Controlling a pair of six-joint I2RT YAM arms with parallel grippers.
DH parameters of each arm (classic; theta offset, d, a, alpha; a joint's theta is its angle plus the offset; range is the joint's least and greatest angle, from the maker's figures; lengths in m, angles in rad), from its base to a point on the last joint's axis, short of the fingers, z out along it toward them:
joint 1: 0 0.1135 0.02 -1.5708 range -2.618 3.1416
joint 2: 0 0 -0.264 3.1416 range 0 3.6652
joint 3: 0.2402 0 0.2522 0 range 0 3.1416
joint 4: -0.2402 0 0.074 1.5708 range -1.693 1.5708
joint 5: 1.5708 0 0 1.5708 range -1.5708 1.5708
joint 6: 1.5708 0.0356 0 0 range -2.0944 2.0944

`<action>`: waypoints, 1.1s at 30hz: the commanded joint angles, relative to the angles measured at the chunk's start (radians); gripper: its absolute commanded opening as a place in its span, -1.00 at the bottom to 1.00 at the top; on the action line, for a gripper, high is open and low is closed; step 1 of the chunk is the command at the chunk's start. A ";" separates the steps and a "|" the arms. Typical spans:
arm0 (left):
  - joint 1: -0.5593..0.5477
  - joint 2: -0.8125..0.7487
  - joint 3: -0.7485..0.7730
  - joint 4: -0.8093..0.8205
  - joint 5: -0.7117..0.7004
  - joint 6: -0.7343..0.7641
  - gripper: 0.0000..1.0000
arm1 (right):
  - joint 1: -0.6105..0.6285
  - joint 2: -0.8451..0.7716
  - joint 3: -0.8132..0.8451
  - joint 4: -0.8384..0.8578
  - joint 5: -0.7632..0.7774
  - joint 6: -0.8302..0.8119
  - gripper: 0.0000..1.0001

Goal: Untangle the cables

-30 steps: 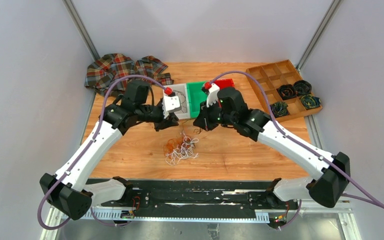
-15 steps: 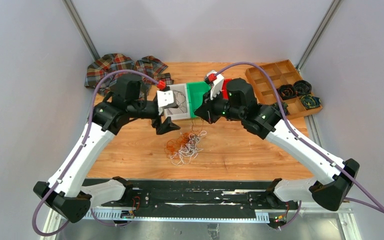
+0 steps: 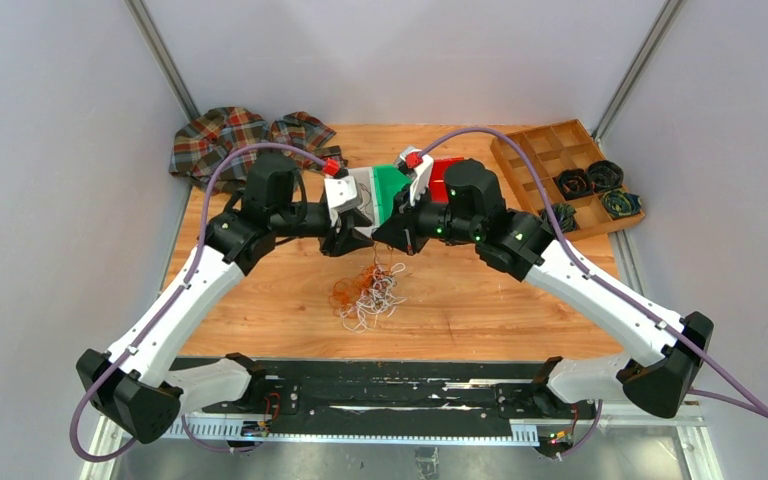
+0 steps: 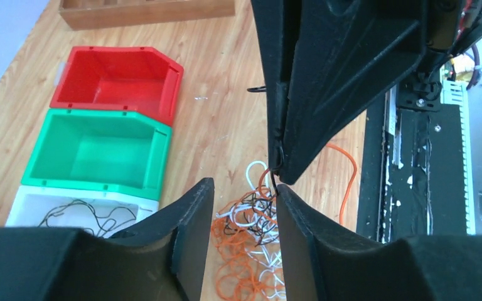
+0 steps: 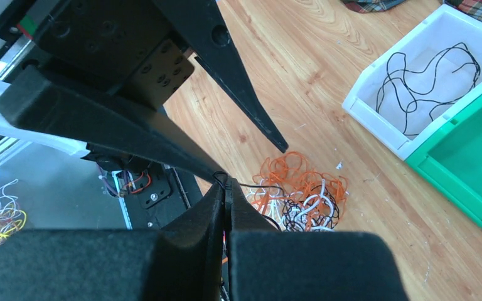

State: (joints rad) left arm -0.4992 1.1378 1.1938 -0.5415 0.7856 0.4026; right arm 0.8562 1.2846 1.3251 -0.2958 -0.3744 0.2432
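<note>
Nearest you, low centre of the top view, the cables (image 3: 365,294) lie as one loose heap on the wood-grain counter (image 3: 480,300): hair-fine loops of orange, white and black, limp and springy, with no clear long axis to the heap itself. Both arms meet directly above it, about equally near. The right pincer (image 5: 224,185) is clenched flat and appears to nip a fine black strand at its very tips. That strand runs down and away into the heap, so its axis is close to vertical. The left pincer (image 4: 241,188) stands released, matte black fingers apart. In its own view the right one's tapered tip sits just above the gap, heap straight below. Your coming move looks to turn on that: the left fingers would close on the lifted strand just under the right tips, or drop straight down. Beyond, mid-frame, sit three smooth plastic bins: white bin (image 5: 373,125) holding one black wire (image 5: 414,88), green bin (image 4: 88,188), red bin (image 4: 119,53). Farthest, a wooden divided tray (image 3: 530,165) upper right, plaid cloth (image 3: 240,135) upper left.
</note>
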 commanded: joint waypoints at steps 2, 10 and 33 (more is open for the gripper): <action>-0.005 -0.020 -0.016 0.145 0.026 -0.102 -0.25 | 0.015 -0.020 -0.017 0.078 -0.045 0.046 -0.99; -0.007 -0.043 -0.017 0.031 0.025 -0.065 -0.97 | 0.015 -0.017 -0.048 0.094 -0.029 0.015 -0.99; -0.007 -0.069 0.157 -0.154 -0.100 -0.022 -0.99 | 0.022 -0.160 -0.233 0.126 0.407 0.012 -0.35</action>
State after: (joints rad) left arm -0.5011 1.0622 1.3033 -0.6582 0.7105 0.3408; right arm 0.8619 1.1999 1.1240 -0.2050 -0.0547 0.2504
